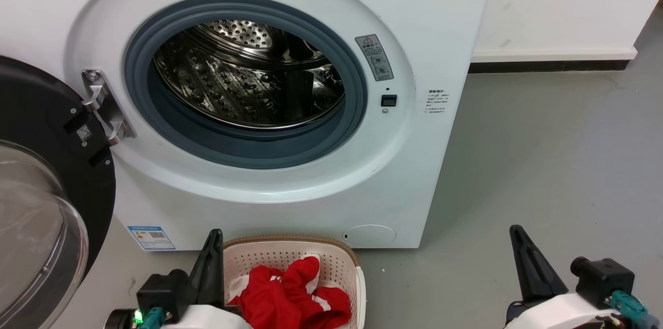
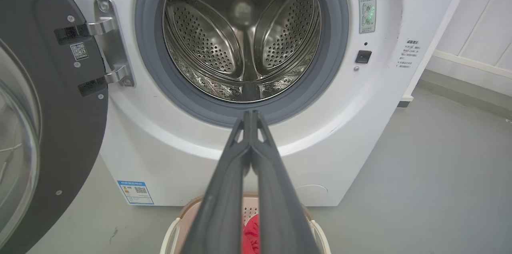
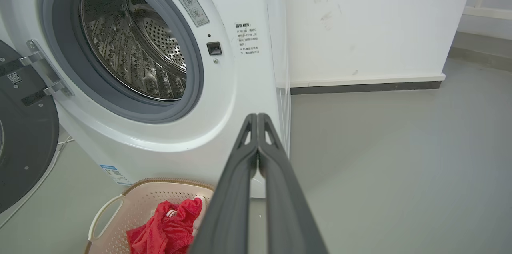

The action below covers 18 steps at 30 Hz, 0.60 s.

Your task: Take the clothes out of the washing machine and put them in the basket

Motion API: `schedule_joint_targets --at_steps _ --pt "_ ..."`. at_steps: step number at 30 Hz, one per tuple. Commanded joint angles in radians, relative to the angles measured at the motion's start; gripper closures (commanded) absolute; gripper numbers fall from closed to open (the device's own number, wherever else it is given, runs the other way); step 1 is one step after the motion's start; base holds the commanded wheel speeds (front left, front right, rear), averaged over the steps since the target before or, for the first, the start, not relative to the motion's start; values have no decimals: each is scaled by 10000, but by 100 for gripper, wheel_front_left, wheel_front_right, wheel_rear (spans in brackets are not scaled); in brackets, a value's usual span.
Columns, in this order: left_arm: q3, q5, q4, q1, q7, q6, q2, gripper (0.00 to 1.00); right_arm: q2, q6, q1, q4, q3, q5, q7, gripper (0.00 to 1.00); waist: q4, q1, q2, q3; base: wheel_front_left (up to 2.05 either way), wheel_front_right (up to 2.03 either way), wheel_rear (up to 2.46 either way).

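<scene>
On the grey floor point(image 1: 544, 163) at the foot of the washing machine point(image 1: 311, 204) we see the basket point(image 1: 290, 240), its brown rim close to the white front panel. Inside it lie the clothes point(image 1: 290, 295), a crumpled red heap with white stripes, gathered toward the basket's near end. Our left gripper point(image 1: 213, 234) hangs just beside the basket's left rim, jaws pressed together, pointing up toward the machine. From the left wrist view the two dark fingers point(image 2: 224, 190) meet at their tips in front of the grey rubber ring point(image 2: 335, 38). Our right gripper point(image 1: 514, 229) sits well apart from the basket, over the floor to the right, jaws likewise pressed together. At the left the round door point(image 1: 46, 106) stands swung open, and the perforated steel drum point(image 1: 248, 80) shows through the opening.
</scene>
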Motion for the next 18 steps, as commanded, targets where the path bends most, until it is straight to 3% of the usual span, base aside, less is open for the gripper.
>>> schedule_joint_targets --at_steps 1,18 --pt "83 -526 -92 -213 64 -69 43 100 -56 0 -177 -82 -33 558 50 100 0 0 0 3 0 0 0" --pt "404 -3881 552 -694 499 -472 121 100 -243 -1 -670 442 -142 3918 330 100 -5 0 0 33 0 0 0"
